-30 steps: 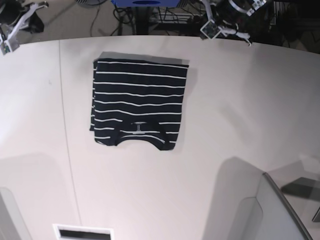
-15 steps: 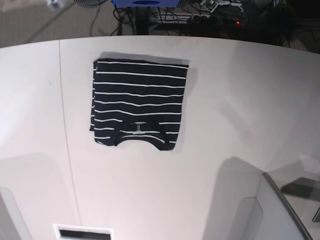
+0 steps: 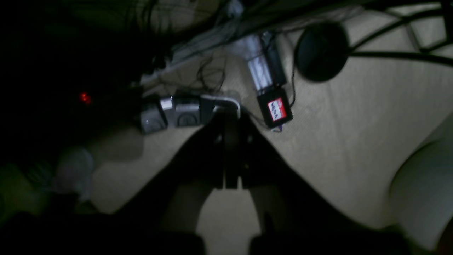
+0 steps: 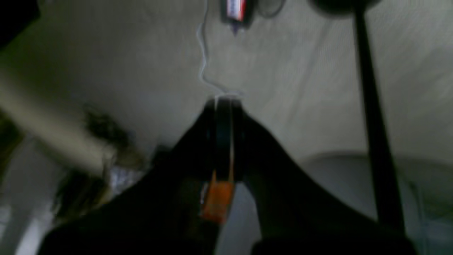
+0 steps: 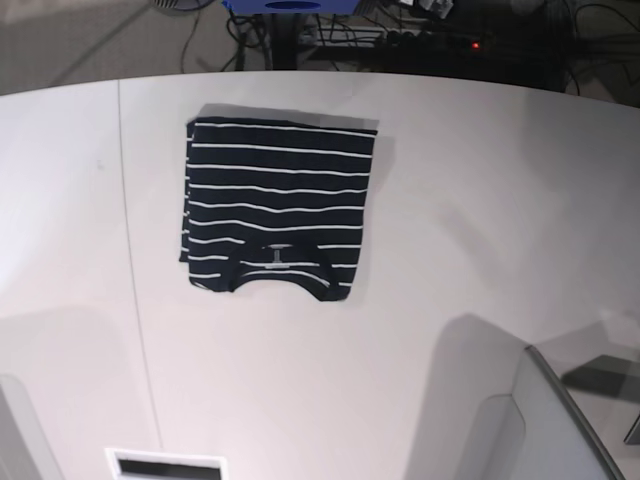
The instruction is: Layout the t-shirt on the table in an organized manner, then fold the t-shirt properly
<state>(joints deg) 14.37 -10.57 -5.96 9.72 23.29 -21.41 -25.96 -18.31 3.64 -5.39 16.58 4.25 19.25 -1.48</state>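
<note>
Both arms have left the base view since 1 second ago, when they still showed at the far corners beyond the table [image 5: 480,200]; the folded t-shirt [image 5: 277,205] has not shifted. It lies flat as a compact rectangle on the far left-centre part of the white tabletop, just right of the thin seam line [image 5: 135,260], its dark neckband and small label at the near edge. Seen from the left wrist, the left gripper [image 3: 231,148] has its jaws pressed together with nothing between them, over a dim floor with a power strip [image 3: 184,111] and cables. Seen from the right wrist, the right gripper [image 4: 223,141] is likewise closed tight and holds nothing, though that view is blurred.
</note>
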